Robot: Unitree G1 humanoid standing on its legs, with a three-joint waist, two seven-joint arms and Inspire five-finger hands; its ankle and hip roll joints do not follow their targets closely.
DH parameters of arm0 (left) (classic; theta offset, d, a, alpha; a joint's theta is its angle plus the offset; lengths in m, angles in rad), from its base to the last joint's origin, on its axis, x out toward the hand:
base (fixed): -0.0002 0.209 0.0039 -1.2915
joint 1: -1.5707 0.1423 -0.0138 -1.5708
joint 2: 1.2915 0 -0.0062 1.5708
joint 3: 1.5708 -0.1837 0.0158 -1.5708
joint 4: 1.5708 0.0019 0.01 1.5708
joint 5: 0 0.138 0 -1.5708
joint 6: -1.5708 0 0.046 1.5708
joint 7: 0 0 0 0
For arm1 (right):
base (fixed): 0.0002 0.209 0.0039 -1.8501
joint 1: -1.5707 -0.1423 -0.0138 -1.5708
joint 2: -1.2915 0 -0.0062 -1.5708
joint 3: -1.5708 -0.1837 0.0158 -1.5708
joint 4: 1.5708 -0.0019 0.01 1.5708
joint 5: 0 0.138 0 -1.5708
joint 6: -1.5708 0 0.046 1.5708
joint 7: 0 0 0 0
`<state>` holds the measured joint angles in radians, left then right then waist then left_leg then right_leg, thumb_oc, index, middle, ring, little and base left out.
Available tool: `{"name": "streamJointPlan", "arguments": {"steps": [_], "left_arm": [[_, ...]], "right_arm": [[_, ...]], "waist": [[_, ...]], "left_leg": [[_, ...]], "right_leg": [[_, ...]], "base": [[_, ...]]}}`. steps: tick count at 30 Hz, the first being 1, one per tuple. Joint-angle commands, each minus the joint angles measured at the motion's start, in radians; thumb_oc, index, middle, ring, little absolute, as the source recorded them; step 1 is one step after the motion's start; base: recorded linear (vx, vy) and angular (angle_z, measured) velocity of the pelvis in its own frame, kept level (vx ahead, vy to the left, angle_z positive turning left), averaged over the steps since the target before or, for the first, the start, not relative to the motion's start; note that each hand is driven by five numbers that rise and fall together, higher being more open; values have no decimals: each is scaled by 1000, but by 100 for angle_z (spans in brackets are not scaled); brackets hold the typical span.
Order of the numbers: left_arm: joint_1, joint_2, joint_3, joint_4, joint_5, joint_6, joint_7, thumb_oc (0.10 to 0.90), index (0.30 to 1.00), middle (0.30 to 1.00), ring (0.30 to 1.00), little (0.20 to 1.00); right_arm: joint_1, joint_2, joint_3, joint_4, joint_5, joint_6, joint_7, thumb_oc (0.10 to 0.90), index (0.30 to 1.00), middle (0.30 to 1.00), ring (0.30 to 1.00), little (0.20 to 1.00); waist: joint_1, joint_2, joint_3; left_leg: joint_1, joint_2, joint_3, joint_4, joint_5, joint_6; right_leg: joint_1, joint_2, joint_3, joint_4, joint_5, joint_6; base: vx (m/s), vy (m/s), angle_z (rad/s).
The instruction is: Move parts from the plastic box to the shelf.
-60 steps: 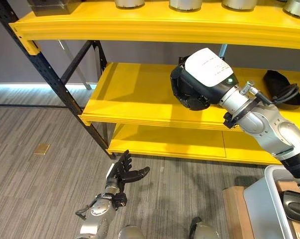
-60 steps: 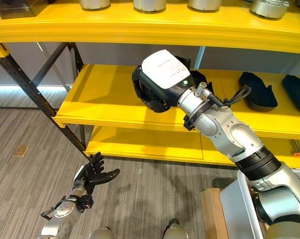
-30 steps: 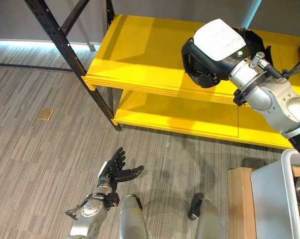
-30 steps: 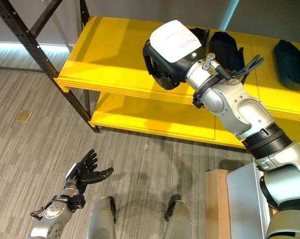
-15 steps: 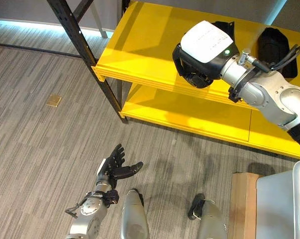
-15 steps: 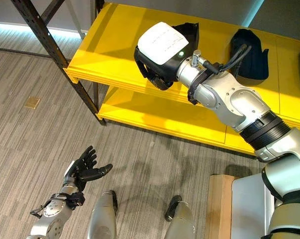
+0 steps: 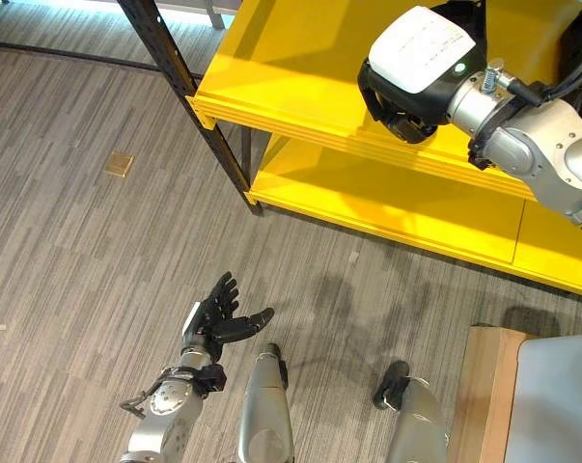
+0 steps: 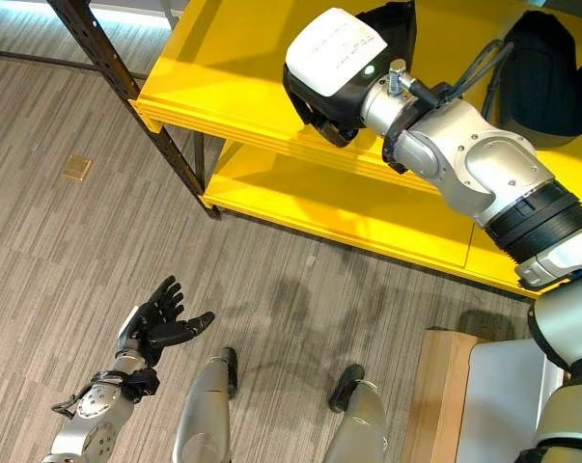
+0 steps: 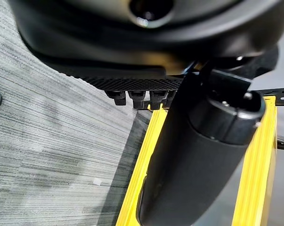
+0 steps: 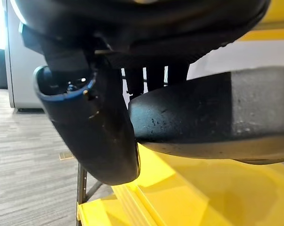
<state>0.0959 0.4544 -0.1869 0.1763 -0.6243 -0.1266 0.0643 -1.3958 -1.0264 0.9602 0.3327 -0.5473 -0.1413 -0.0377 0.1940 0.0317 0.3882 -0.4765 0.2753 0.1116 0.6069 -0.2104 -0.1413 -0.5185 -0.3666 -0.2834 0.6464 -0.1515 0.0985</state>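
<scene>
Yellow shelf (image 7: 300,58): two tiers in the head views, carried on a black post (image 7: 175,77). The lower tier (image 7: 387,193) lies just above the floor.
Shelf contents: one dark part lies on the upper of the two tiers. It is well to the right. How it is turned cannot be told.
Right hand (image 7: 411,92): raised at the front edge of the upper tier, white cover on its back facing up. In the wrist view its thumb (image 10: 94,132) lies against a dark, rough-skinned piece (image 10: 217,117), and the fingers (image 10: 151,75) run behind the same piece. Read as closed round that piece, above the yellow board and not set down.
Left hand (image 7: 218,316): low over the floor, well clear of the shelf. Fingers spread and straight, thumb out to the side, holding nothing.
Box (image 7: 561,400): pale plastic, at the lower right of the head views, well apart from both hands. A bare part of its wall and rim is in sight; its inside cannot be seen.
Wood block (image 7: 485,386): touching the box on its left side.
Floor (image 7: 78,289): grey striped carpet, with a small brass plate (image 7: 120,164) left of the post.
</scene>
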Motion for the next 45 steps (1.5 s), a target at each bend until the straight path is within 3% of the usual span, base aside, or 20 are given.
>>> {"name": "streamJointPlan", "arguments": {"steps": [1, 2, 3, 4, 6, 7, 13, 14, 27, 29, 30, 31, 32, 41, 45], "left_arm": [[-10, 74, 1, -108, -17, -108, 9, 900, 1000, 1000, 1000, 1000], [-10, 70, 1, -103, -27, -111, 14, 900, 1000, 1000, 1000, 1000], [-11, 70, 1, -103, -28, -111, 14, 900, 1000, 1000, 1000, 1000], [-10, 70, 3, -102, -32, -114, 20, 900, 1000, 1000, 1000, 1000], [-9, 68, 6, -104, -36, -117, 24, 900, 1000, 1000, 1000, 1000], [-11, 67, 8, -103, -38, -118, 26, 900, 1000, 1000, 1000, 1000], [-13, 73, 13, -103, -46, -126, 27, 900, 1000, 1000, 1000, 1000], [-11, 73, 13, -103, -47, -127, 27, 900, 1000, 1000, 1000, 1000], [-21, 67, 13, -77, -62, -138, 37, 900, 1000, 1000, 1000, 1000], [-24, 70, 15, -78, -63, -138, 35, 900, 1000, 1000, 1000, 1000], [-26, 71, 15, -78, -63, -138, 35, 900, 1000, 1000, 1000, 1000], [-28, 69, 12, -77, -65, -138, 36, 900, 1000, 1000, 1000, 1000], [-27, 70, 14, -77, -66, -138, 37, 900, 1000, 1000, 1000, 1000], [-29, 71, 16, -74, -69, -140, 39, 900, 1000, 1000, 1000, 1000], [-31, 69, 21, -68, -72, -138, 42, 900, 1000, 1000, 1000, 1000]], "right_arm": [[-256, -9, -64, 10, 9, 46, -138, 400, 300, 300, 300, 300], [-264, -18, -68, 25, 6, 55, -159, 400, 300, 300, 300, 300], [-265, -18, -68, 25, 6, 55, -159, 400, 300, 300, 300, 300], [-276, -19, -64, 43, 2, 61, -172, 400, 300, 300, 300, 300], [-294, -23, -55, 52, -2, 64, -185, 400, 300, 300, 300, 300], [-303, -24, -48, 63, -3, 66, -192, 400, 300, 300, 300, 300], [-327, -27, -38, 87, -3, 73, -215, 400, 300, 300, 300, 300], [-328, -27, -39, 93, -1, 76, -220, 400, 300, 300, 300, 300], [-294, 11, -103, 156, 68, 83, -261, 400, 300, 300, 300, 300], [-288, 22, -108, 161, 77, 83, -255, 512, 456, 456, 456, 456], [-281, 32, -118, 156, 92, 80, -251, 614, 599, 599, 599, 599], [-270, 43, -128, 154, 100, 79, -252, 825, 896, 896, 896, 896], [-268, 44, -134, 154, 107, 78, -255, 900, 1000, 1000, 1000, 1000], [-257, 62, -153, 150, 131, 74, -257, 900, 1000, 1000, 1000, 1000], [-226, 110, -200, 124, 183, 69, -261, 900, 1000, 1000, 1000, 1000]], "waist": [[12, -3, -72], [10, 1, -73], [10, 3, -71], [9, 5, -72], [9, 7, -71], [8, 10, -68], [5, 15, -71], [5, 13, -74], [7, 3, -76], [9, 3, -74], [10, 3, -73], [11, 4, -72], [11, 3, -72], [14, 1, -68], [23, -3, -65]], "left_leg": [[-102, 22, -79, -14, 117, 0], [-104, 20, -77, -3, 90, -12], [-115, 19, -74, -9, 115, -2], [-112, 22, -78, 3, 89, -14], [-117, 25, -75, 3, 90, -15], [-129, 24, -70, -5, 116, -5], [-145, 18, -69, -13, 123, -3], [-139, 19, -73, -3, 96, -13], [-162, 6, -88, -2, 103, -12], [-165, 6, -90, -1, 103, -11], [-166, 6, -92, 0, 103, -11], [-167, 6, -93, -1, 103, -11], [-166, 6, -93, -2, 104, -12], [-166, 4, -93, -4, 104, -13], [-169, 1, -98, 0, 104, -14]], "right_leg": [[141, -23, 66, -40, 1, 66], [141, -26, 69, -31, -22, 74], [131, -26, 66, -38, 0, 67], [125, -24, 72, -24, -21, 74], [109, -22, 77, -23, -18, 75], [94, -21, 77, -31, 6, 68], [76, -21, 81, -38, 15, 71], [82, -22, 84, -28, -8, 79], [87, -25, 68, -29, -3, 80], [88, -24, 68, -31, -3, 79], [88, -24, 67, -31, -3, 79], [88, -24, 66, -31, -3, 78], [88, -25, 65, -32, -2, 79], [91, -26, 63, -31, -2, 79], [98, -27, 55, -32, -3, 78]], "base": [[93, -41, 4], [9, -16, 4], [85, -28, 12], [0, 5, 15], [-3, 4, 6], [-81, 16, -4], [4, -4, -7], [81, -15, -2], [2, 0, 3], [-9, 2, 2], [0, 0, 0], [0, 0, 0], [0, 0, 0], [0, 0, 0], [0, 0, 0]]}}
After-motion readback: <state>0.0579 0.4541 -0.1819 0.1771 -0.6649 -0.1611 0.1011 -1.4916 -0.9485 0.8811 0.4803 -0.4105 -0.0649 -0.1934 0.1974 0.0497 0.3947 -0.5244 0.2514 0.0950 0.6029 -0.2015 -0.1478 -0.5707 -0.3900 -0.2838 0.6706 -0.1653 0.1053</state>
